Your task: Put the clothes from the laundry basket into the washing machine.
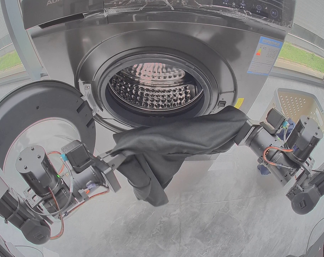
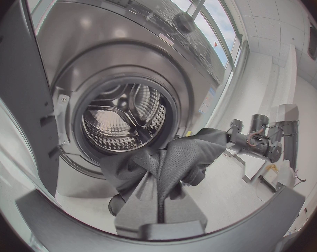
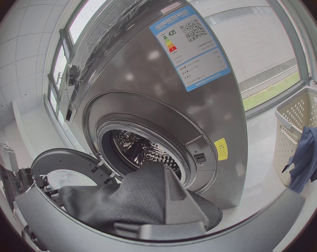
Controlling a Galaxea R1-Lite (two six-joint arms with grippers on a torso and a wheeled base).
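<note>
Before the washing machine [image 1: 222, 54], dark garment [image 1: 176, 136] strung between both jaws, clamped tight

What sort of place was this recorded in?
Likely a laundry area: a front-loading washing machine with its door open, a laundry basket beside it, and a dark garment held in front of it.

Daylight pours in through the windows [image 2: 221, 28] and fills the room evenly. Soft glare spots sit on the washer [image 1: 62, 47], the drum [image 1: 151, 86] glints, and shadows on the floor [image 1: 222, 215] are faint. Both wrist views bulge strongly, with dark rounded corners.
</note>
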